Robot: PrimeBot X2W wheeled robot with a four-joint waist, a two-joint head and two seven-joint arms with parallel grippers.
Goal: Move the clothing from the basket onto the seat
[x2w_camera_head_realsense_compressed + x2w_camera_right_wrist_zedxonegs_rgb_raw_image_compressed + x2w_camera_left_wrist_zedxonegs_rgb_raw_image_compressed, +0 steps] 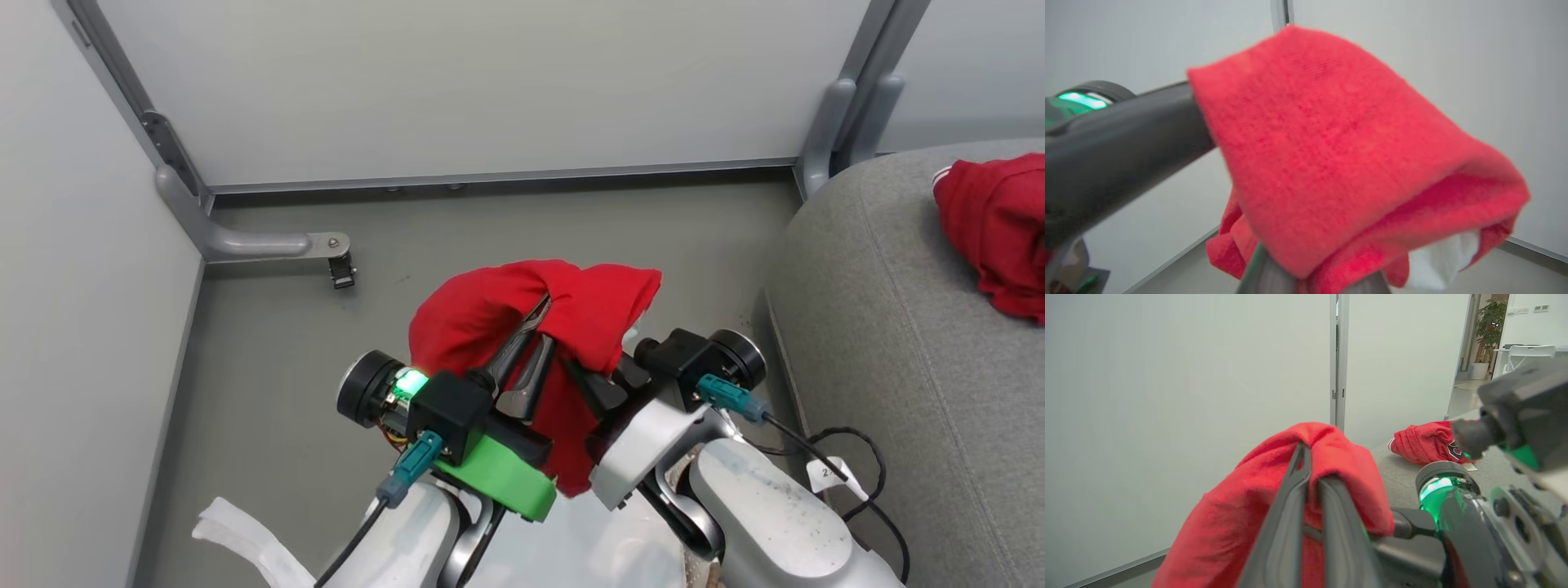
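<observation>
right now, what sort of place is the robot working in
Probably a partitioned test bay in an office or lab, not a home: pale partition panels on grey metal frames, a grey floor, a grey sofa, and a potted plant and white chair beyond the gap.

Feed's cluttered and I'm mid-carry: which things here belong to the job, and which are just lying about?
Job:
- lifted red garment
- second red garment
- grey sofa under it

Lying about:
- frame foot with caster
- black cable
- white strap
- potted plant
</observation>
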